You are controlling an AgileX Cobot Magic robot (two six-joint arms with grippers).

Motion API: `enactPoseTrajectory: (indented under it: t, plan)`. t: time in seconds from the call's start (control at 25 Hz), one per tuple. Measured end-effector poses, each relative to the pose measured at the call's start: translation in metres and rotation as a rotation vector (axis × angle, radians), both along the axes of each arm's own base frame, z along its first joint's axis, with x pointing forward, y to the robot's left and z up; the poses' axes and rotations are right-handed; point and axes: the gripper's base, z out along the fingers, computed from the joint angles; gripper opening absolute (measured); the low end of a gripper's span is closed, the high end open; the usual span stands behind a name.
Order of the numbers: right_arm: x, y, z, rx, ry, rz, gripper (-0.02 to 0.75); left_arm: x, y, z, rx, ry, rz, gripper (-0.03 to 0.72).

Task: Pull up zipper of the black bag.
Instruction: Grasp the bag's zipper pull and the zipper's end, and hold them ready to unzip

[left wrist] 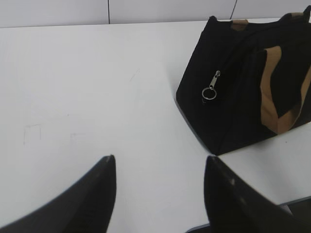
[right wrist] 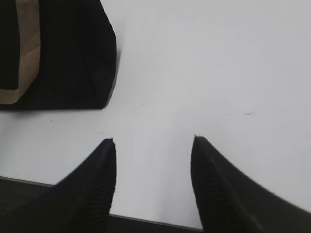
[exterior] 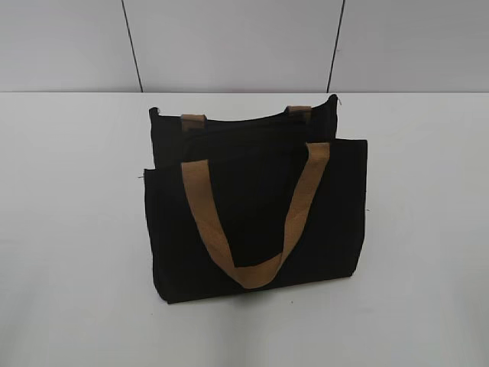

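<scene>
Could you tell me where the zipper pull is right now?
In the left wrist view, the zipper pull hangs on the black bag's end panel, upper right, well beyond the open left gripper.

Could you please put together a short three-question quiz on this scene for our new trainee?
1. True or false: the left gripper is already clamped on the zipper.
2. Multiple choice: in the left wrist view, where does the silver pull tab with its ring hang? A) on the end panel of the black bag B) on a tan handle C) loose on the white table
3. Fill in: the right gripper has its jaws ____ over bare table beside the bag.

Key
1. False: its jaws are apart and short of the bag.
2. A
3. open
</scene>
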Motion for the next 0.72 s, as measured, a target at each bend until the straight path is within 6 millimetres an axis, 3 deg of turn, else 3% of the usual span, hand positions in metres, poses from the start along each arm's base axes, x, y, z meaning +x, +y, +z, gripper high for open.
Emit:
enactPoseTrajectory:
  t: [0.72]
  plan:
    - [0.0,0.0,0.0,0.0,0.0,0.0,0.392,0.0,0.0,0.0,0.0,0.0,0.0,0.435]
